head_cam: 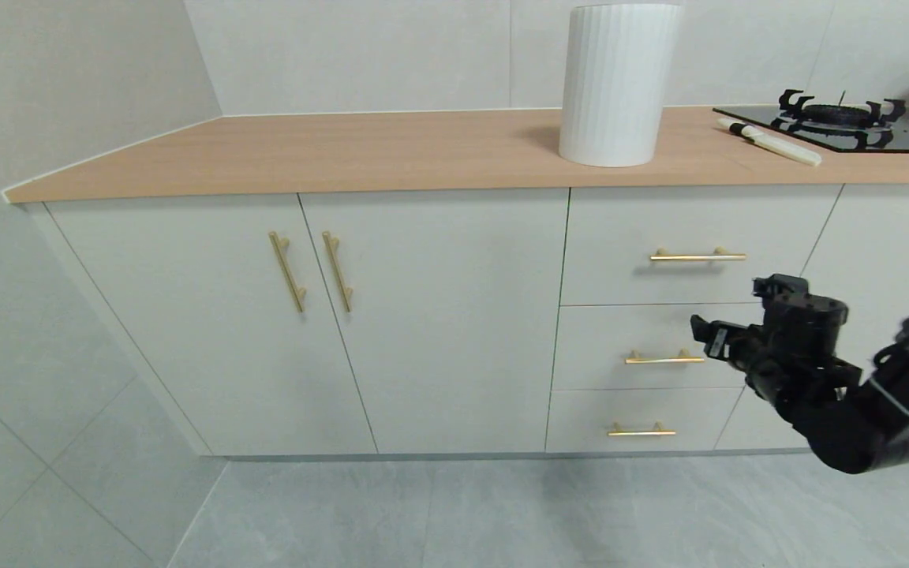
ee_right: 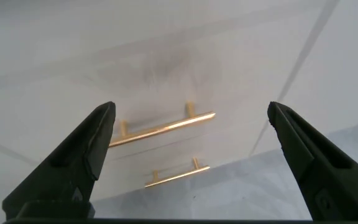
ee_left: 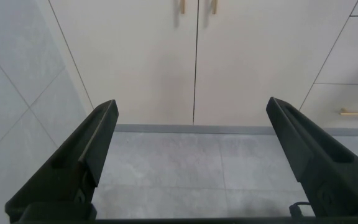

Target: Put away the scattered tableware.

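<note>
Right claw point(ee_right: 190, 115): wide open, empty, near the middle drawer handle point(head_cam: 663, 359).
Left claw point(ee_left: 191, 115): open, empty.
Next: I would centre on that handle, then close squarely.

Right gripper point(ee_right: 190, 109) spread wide, facing 2 gold drawer handles point(ee_right: 163, 129).

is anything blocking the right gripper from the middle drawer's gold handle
Nothing visible does. The open right gripper faces the gold bar handle of the middle white drawer, with only open space between its fingers and the handle.
</note>
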